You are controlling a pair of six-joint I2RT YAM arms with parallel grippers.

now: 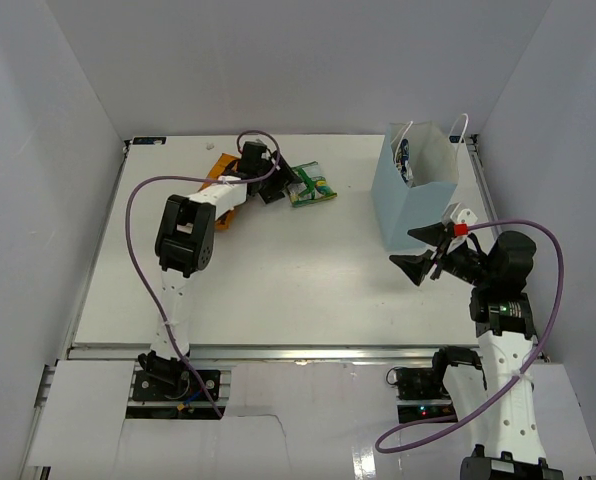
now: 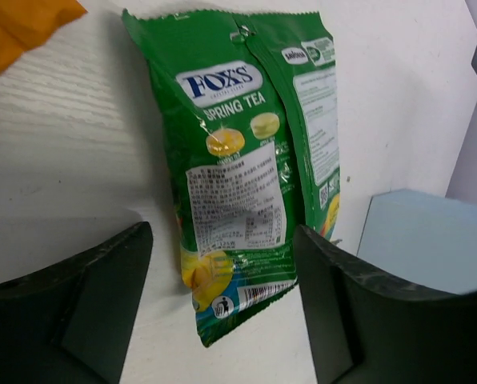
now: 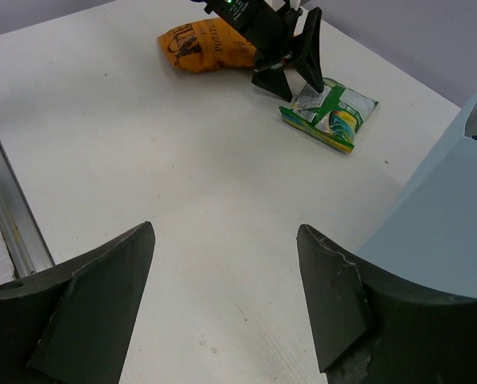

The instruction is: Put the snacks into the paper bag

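A green snack packet (image 2: 238, 160) lies flat on the table, also seen from above (image 1: 312, 186) and from the right wrist (image 3: 330, 112). My left gripper (image 2: 222, 230) is open just over its near end, one finger on each side, with a gap on the left side. An orange chip bag (image 1: 218, 165) lies behind the left arm, its corner showing in the left wrist view (image 2: 22, 24). The light-blue paper bag (image 1: 413, 190) stands upright at the right, with a blue-and-white packet (image 1: 404, 155) inside. My right gripper (image 1: 410, 250) hangs open and empty beside the bag's near corner.
White walls enclose the table on three sides. The paper bag's wall (image 3: 446, 216) fills the right of the right wrist view, close to the right finger. A metal rail (image 3: 6, 216) runs along the table's near edge.
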